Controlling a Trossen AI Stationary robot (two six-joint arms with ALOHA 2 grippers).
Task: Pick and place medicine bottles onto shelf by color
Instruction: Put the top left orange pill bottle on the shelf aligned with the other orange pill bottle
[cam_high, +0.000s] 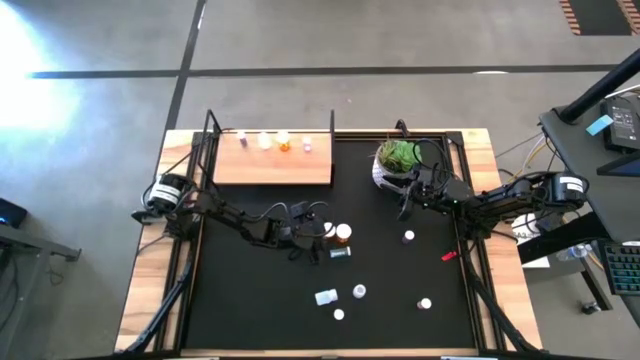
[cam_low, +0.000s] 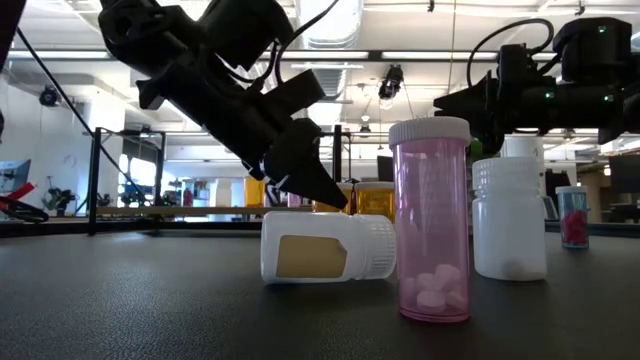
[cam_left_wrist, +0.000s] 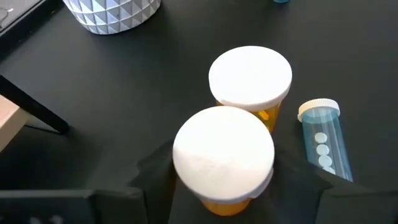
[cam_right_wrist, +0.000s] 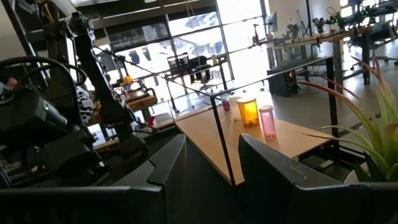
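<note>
Near the middle of the black mat (cam_high: 260, 300), the left claw (cam_high: 318, 236) straddles an orange bottle (cam_left_wrist: 222, 163), one finger on each side of it; its jaws are partly closed around the bottle, but I cannot tell whether they are gripping it. A second orange bottle (cam_left_wrist: 252, 81) stands just beside the first, and a blue tube (cam_left_wrist: 322, 140) of pills lies close by. The likely trouble is a finger catching that neighbour as the jaws close or lift, tipping it over or sending it rolling. The cap is wider than the body, so a high, shallow grip may slip.

The shelf (cam_high: 272, 160) sits at the far left of the desk (cam_high: 150, 310), already carrying four bottles (cam_high: 265, 140) along its back edge; its thin black posts (cam_high: 332, 122) could snag a carried bottle on the way in. Other bottles, among them a pink bottle (cam_low: 432, 220) and a white bottle (cam_low: 322, 250) on its side, are scattered on the near mat. The right claw (cam_high: 404, 205), its fingers apart and holding nothing, waits beside the potted plant (cam_high: 397, 158).
</note>
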